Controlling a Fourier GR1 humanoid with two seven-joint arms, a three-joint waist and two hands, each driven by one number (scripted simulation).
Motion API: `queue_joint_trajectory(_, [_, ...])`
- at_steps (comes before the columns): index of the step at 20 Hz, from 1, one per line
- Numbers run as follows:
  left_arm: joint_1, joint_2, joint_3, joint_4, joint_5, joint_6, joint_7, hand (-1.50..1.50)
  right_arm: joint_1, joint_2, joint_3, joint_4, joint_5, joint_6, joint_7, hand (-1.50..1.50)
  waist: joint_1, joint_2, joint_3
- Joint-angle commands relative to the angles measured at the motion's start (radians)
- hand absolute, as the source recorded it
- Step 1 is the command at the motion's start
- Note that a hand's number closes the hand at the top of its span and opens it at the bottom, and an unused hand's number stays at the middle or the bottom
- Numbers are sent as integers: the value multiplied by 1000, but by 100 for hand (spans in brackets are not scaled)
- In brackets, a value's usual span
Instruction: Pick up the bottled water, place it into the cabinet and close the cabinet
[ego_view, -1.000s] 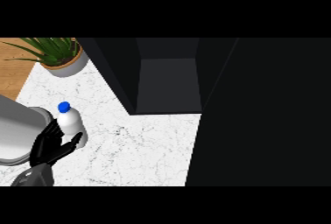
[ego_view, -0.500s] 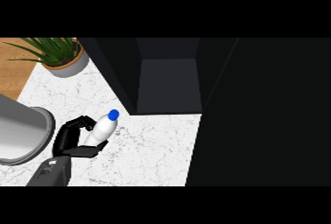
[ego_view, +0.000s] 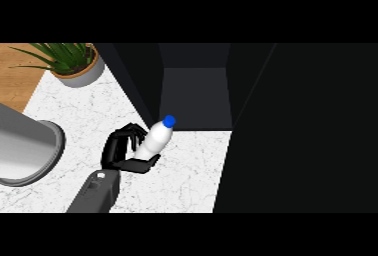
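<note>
Nearest the viewer, one grey forearm (ego_view: 94, 192) rises from the lower edge over the white marbled bench (ego_view: 177, 175). Which arm it is cannot be told from the view alone; it enters left of centre. Its black robot hand (ego_view: 122, 150) is grasping the water bottle (ego_view: 153, 140): fingers curl round the bottle's left side, the thumb wraps under its base. Bottle white, blue cap (ego_view: 169, 120); it is tilted, cap leaning up and to the right, toward the cabinet. It sits in the hand above the bench, just in front of the cabinet's open mouth, cap about level with the front edge of the cabinet floor. At the left edge, a large grey round vessel (ego_view: 26, 152) stands on the bench, cut off by the frame; contents cannot be made out. To the right, a broad dark panel (ego_view: 303, 130) fills that side of the view, likely the cabinet door standing open, though this is hard to tell. Further back, the dark cabinet (ego_view: 196, 95) shows a grey inner floor, with nothing visible inside. Farthest, top left, a grey pot (ego_view: 83, 75) holds a green spiky plant (ego_view: 63, 52), beside a strip of brown wood (ego_view: 18, 75).
</note>
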Motion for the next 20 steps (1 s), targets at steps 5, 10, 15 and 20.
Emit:
queue_joint_trajectory(5, [-13, -22, -236, -198, 264, 54, 179, 150, -44, -14, -7, -104, 53, -17, 116, -150, -2, -3, -1])
queue_joint_trajectory(10, [12, -22, -377, -427, 392, 161, 367, 150, 7, -23, 12, -68, 48, -31, 37, -150, 2, -5, 1])
queue_joint_trajectory(15, [-24, -22, -453, -494, 434, 270, 454, 150, 19, -46, -7, -87, 31, -38, 41, -150, -5, -3, 0])
queue_joint_trajectory(20, [-90, -21, -492, -461, 442, 370, 457, 150, 31, -55, 34, -89, 44, -41, 12, -150, -27, -1, -1])
